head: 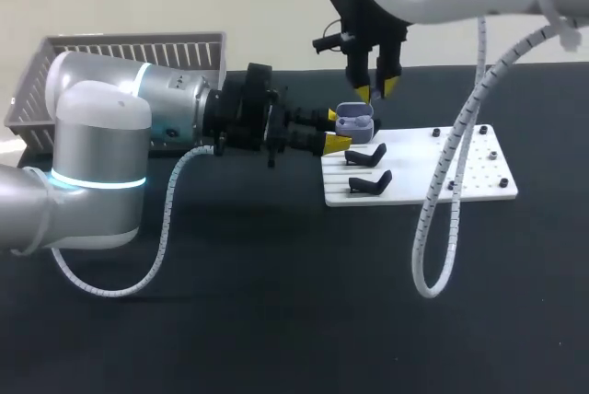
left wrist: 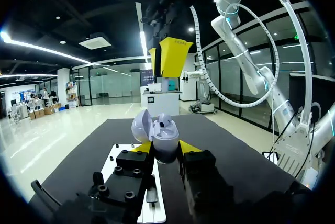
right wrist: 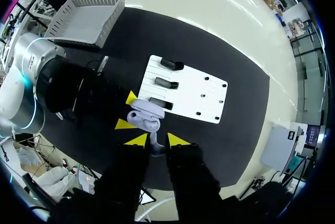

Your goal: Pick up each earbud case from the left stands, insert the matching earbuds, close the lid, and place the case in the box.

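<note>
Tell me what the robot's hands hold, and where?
The left gripper clamps the open earbud case by the sides of its lower half. The right gripper pinches what looks like an earbud between its tips.

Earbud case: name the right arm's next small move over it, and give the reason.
Probably lower the right gripper straight down to seat the earbud it seems to hold. The earbud case sits clamped in the left gripper with its lid open. The right wrist view shows it just ahead of the fingertips, slightly off line, so a small sideways correction may come first.
</note>
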Tool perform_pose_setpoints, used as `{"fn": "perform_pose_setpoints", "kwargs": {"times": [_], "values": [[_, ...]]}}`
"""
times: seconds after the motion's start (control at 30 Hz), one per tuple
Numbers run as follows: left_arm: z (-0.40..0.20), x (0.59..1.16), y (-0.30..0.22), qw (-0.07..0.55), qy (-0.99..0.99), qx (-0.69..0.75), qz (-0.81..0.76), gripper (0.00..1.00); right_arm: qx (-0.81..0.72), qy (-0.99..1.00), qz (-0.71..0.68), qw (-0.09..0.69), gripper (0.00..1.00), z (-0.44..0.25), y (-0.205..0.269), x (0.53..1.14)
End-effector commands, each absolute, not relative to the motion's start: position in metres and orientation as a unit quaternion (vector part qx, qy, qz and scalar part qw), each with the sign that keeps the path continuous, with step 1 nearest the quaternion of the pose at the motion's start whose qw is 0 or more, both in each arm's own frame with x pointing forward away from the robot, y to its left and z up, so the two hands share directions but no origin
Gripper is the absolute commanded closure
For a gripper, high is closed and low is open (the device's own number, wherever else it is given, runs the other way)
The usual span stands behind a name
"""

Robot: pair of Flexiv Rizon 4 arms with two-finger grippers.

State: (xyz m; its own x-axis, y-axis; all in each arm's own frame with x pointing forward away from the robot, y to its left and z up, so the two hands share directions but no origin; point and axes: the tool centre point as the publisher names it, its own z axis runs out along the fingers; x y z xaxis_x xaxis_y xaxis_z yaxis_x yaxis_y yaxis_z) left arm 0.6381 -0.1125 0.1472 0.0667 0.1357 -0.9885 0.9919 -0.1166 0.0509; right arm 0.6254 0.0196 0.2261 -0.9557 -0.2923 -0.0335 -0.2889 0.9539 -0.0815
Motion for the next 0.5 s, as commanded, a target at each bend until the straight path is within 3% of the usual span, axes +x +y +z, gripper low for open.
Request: {"fn": "perform_pose_setpoints", "kwargs": {"times": [0.03, 0.5], "values": [[0.146, 0.638, -0.112, 0.451, 0.489, 0.575, -0.476, 1.00, -0.147, 0.988, -0.038, 0.024, 1.00, 0.226, 0.019, 0.624], [0.146, 0.638, -0.112, 0.451, 0.489, 0.575, -0.476, 1.00, -0.209, 0.976, -0.051, 0.041, 1.00, 0.227, 0.043, 0.630]]}}
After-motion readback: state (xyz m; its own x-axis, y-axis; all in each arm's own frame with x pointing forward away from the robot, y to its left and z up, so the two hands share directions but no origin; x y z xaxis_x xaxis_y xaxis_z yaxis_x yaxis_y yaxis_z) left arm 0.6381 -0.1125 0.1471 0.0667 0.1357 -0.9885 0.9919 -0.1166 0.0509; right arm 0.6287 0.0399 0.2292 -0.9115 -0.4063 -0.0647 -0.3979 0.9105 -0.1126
